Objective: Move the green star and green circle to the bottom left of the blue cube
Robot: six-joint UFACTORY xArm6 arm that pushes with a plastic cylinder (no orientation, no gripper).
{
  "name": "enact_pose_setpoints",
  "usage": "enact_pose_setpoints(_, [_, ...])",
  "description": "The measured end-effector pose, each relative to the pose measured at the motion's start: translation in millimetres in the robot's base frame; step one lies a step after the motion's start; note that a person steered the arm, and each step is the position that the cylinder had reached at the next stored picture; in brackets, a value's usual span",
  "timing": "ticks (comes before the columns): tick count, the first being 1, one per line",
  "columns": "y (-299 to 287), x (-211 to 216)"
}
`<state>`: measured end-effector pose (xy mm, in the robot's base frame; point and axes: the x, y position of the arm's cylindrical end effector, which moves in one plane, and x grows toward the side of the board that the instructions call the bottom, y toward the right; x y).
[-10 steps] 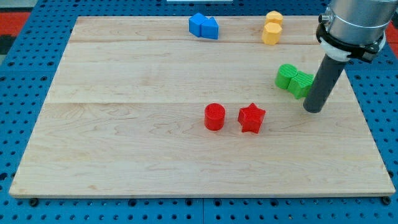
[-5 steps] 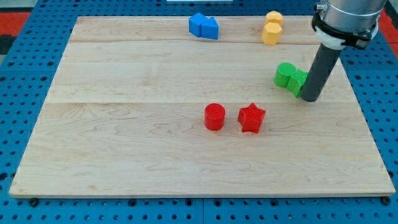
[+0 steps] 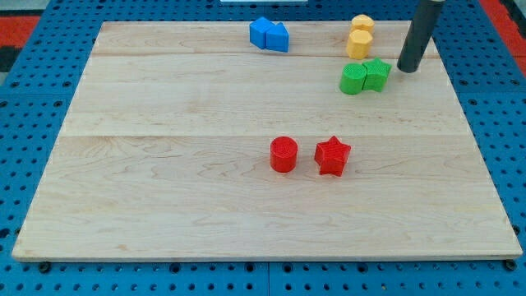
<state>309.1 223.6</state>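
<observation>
The green circle [image 3: 352,80] and the green star [image 3: 377,74] sit touching each other near the view's top right, just below two yellow blocks [image 3: 359,37]. My tip [image 3: 408,69] is just right of the green star, a small gap away. The blue cube [image 3: 261,32] lies at the view's top centre, touching a second blue block [image 3: 279,38] on its right. The green pair lies to the right of the blue blocks and lower in the view.
A red circle [image 3: 283,154] and a red star [image 3: 332,155] sit side by side in the middle of the wooden board [image 3: 164,164]. The board's right edge is close to my tip.
My tip moved up the view along the right side and pushed the green star and green circle up and left, close under the yellow blocks. The other blocks have not moved.
</observation>
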Motion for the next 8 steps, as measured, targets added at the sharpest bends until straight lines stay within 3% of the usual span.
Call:
enact_pose_setpoints(3, [-80.5,37.6])
enact_pose_setpoints(6, [-51.3,56.3])
enact_pose_setpoints(7, [-113.0,53.6])
enact_pose_setpoints(8, [-160.8,81.5])
